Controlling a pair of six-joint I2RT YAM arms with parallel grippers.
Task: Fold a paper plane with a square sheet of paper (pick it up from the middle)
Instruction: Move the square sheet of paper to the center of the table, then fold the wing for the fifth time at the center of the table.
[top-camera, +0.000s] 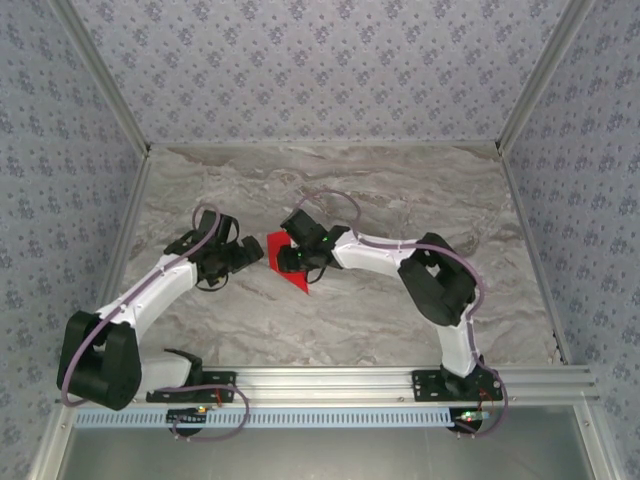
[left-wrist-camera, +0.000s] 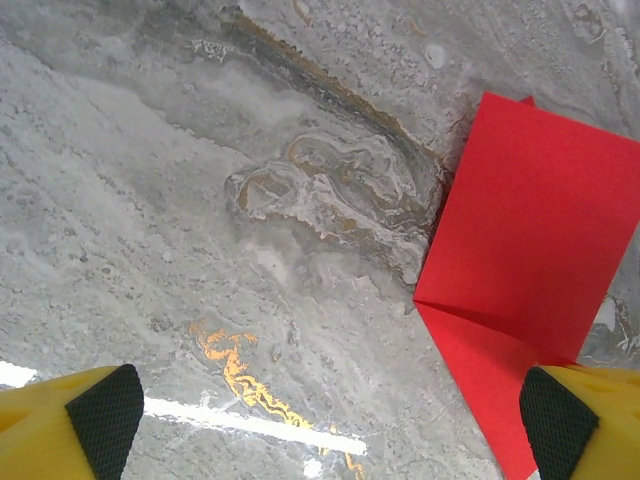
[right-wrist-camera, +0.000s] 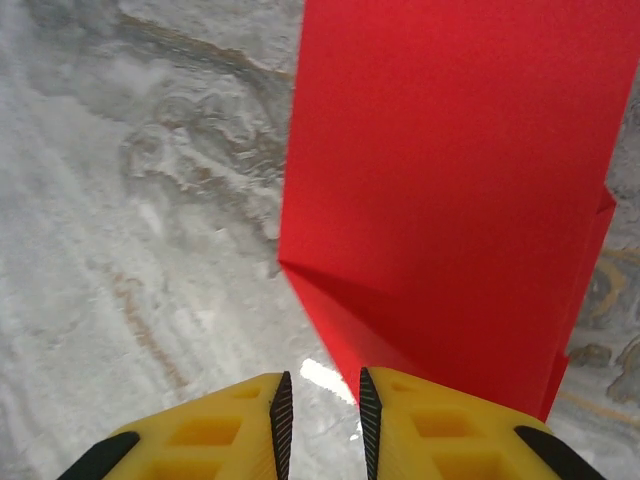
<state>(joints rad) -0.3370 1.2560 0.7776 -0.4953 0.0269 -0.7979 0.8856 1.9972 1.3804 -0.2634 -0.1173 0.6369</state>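
Note:
The red sheet of paper (top-camera: 291, 270) lies partly folded on the marble table between the two arms, with a pointed lower end. In the left wrist view the paper (left-wrist-camera: 530, 250) shows a folded flap over a diagonal crease. My left gripper (left-wrist-camera: 330, 425) is open wide just left of it, and its right finger (left-wrist-camera: 575, 420) stands over the paper's edge. My right gripper (right-wrist-camera: 320, 420) hovers at the paper (right-wrist-camera: 450, 190) with its jaws a narrow gap apart. Only bare table shows in that gap; the sheet runs beneath its right finger (right-wrist-camera: 440, 430).
The grey marble table (top-camera: 400, 190) is enclosed by patterned walls at the back and sides. An aluminium rail (top-camera: 350, 380) runs along the near edge at the arm bases. A white glare streak (left-wrist-camera: 250, 425) lies on the table under the left gripper.

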